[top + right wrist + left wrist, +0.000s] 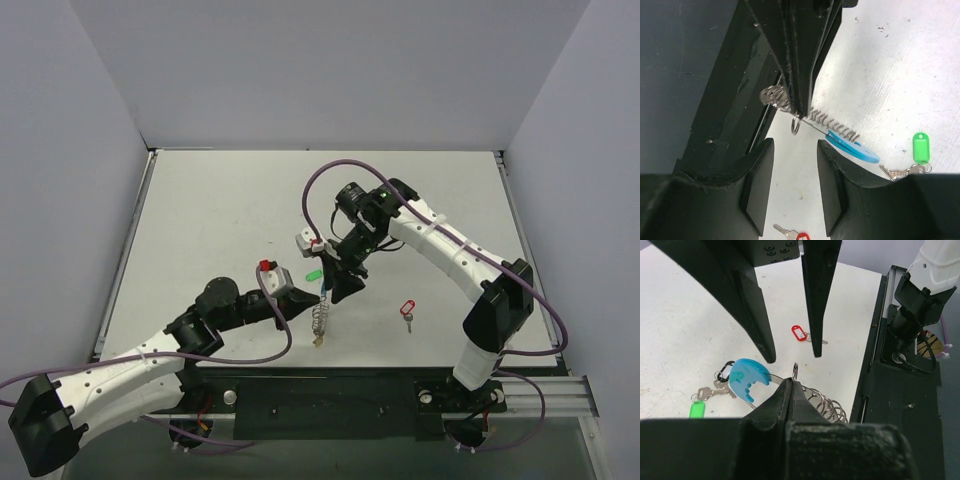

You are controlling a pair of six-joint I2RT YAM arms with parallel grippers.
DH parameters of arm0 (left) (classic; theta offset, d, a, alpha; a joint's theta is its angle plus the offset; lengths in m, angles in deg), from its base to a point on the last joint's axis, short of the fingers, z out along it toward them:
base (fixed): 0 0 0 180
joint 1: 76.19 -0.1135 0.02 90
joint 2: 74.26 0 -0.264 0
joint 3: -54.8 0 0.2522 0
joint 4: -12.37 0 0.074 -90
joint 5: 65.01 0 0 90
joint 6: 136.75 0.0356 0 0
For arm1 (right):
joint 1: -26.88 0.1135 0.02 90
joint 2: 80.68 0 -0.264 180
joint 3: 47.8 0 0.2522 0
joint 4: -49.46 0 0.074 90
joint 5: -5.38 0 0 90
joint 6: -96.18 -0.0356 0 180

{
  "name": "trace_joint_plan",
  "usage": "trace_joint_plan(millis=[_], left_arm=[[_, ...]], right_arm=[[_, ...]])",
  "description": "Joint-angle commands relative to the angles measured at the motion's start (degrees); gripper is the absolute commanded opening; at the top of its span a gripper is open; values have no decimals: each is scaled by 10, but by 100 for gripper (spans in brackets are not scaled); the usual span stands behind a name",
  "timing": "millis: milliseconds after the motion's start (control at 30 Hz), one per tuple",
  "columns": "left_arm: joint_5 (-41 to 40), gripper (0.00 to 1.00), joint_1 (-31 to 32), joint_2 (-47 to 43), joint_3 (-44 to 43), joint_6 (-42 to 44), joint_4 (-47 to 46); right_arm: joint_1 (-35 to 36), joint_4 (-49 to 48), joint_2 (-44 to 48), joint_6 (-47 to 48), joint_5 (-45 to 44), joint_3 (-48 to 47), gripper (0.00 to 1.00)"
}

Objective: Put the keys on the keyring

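- Left claw (790, 387) is pinched shut on the keyring (752, 377) over the mid-tabletop (220, 210), chain hanging down.
- Right claw (795, 155) is empty, jaws apart, just beyond it.
- Red-tagged key (406, 310) lies right, nearer the right arm.

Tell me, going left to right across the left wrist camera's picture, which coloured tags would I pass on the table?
green tag → black tag → red tag
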State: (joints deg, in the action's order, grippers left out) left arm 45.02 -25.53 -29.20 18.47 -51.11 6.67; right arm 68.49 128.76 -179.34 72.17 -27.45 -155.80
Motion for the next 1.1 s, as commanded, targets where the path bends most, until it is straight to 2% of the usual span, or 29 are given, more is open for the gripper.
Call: trace_joint_plan(millis=[0,133,200,333,533,600,700,767,1000,1067], left_arm=[[3,0,1,7,-59,-28,29],[-3,0,1,26,-95,-35,87],[-6,0,1,29,-102,-39,100],[-17,0,1,27,-105,-40,108],[-27,0,1,24,-109,-40,118],[-32,0,1,20,-107,-41,118],[-37,0,1,14,-107,-44,118],[-37,0,1,10,-104,-48,116],[-36,0,1,7,-99,-58,100],[-37,0,1,8,-97,-59,97]], right_arm=[[11,-33,15,-81,-15,-2,34],[20,-38,12,-93,-15,-4,31],[23,-40,11,-98,-14,-3,24],[25,-40,10,-104,-14,0,19],[29,-43,7,-113,-16,-2,4],[30,-43,6,-116,-18,-2,6],[31,-48,4,-119,-20,-1,22],[32,-53,4,-124,-25,1,26],[37,-65,-6,-139,-24,0,27],[39,-66,-8,-139,-24,0,23]])
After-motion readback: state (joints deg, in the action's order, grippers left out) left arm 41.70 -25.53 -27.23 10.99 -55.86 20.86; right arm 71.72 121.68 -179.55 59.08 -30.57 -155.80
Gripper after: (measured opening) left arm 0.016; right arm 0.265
